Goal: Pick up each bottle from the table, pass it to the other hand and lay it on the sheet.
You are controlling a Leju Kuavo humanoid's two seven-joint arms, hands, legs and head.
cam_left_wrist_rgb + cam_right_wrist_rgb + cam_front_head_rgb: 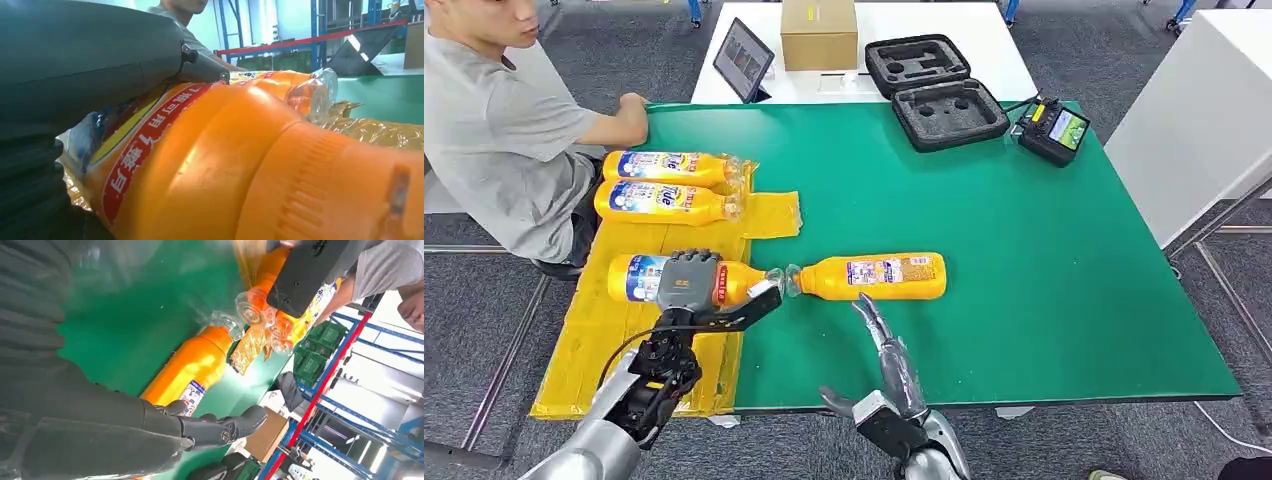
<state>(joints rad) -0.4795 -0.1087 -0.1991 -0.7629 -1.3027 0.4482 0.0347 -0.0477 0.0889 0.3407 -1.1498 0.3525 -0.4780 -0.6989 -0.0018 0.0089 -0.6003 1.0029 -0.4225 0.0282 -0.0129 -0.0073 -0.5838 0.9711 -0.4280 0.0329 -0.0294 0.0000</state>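
An orange bottle [634,278] [225,165] lies on the yellow sheet [584,340] at the table's left, its cap toward the table's middle. My left hand [689,282] [75,75] grips it from above. Two more orange bottles [669,167] [664,201] lie side by side farther back on the sheet. A fourth bottle [879,277] [195,365] lies on the green table [1024,260], cap toward the sheet. My right hand [879,340] [100,430] hovers just in front of it, fingers straight and apart, holding nothing.
A person [494,130] sits at the table's left with a hand resting on the far corner. At the back are an open black foam case [934,95], a handheld device [1052,130], a cardboard box [819,35] and a tablet [742,58].
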